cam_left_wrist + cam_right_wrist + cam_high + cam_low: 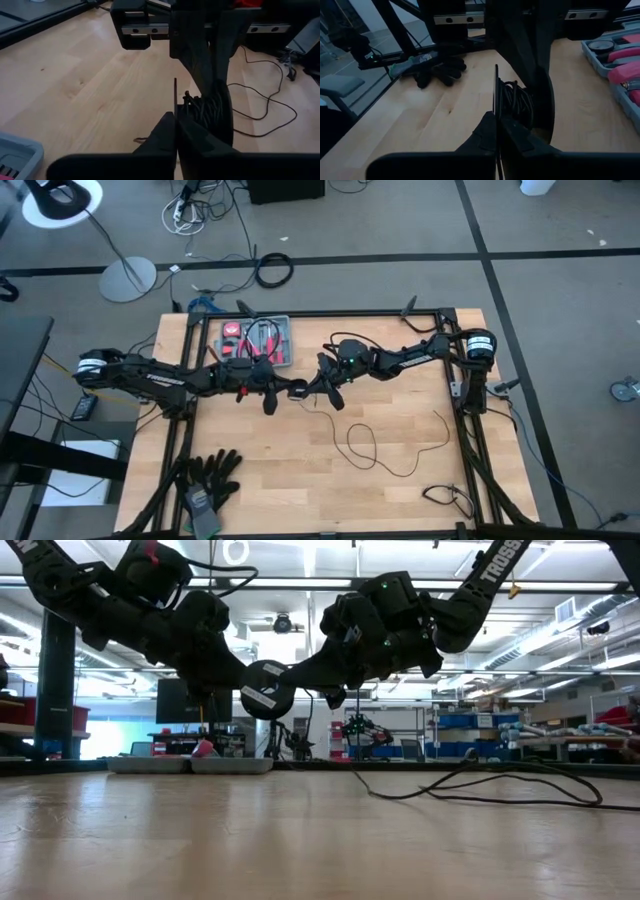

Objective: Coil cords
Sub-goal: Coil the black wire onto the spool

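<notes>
The cords are one thin black wire. Part of it is gathered into a small bundle of loops (202, 107) (516, 100), held above the table's middle between my two grippers. A round black puck (265, 690) with a white label hangs at the bundle. The rest of the wire (362, 442) lies slack on the wood in an open loop toward the right edge. My left gripper (298, 390) comes in from the left and is shut. My right gripper (325, 385) comes in from the right, also shut. Their fingers pass side by side. My left gripper is shut at the bundle's loops (520, 92), coming nearly level from the table's left. Its own fingers (540, 95) hide where they close on the wire. The bundle is lifted clear of the table. My right gripper is shut at the same bundle (207, 112), coming nearly level from the table's right. Its dark fingers (217, 85) cover the pinch. The loops hang beside them, and the free wire (265, 105) trails slack down to the table.
A grey case of red tools (258, 342) sits at the far edge behind the grippers. Black gloves (210, 475) lie near the front left corner. A small dark object (447, 497) lies at the front right. Bare wood lies front and centre.
</notes>
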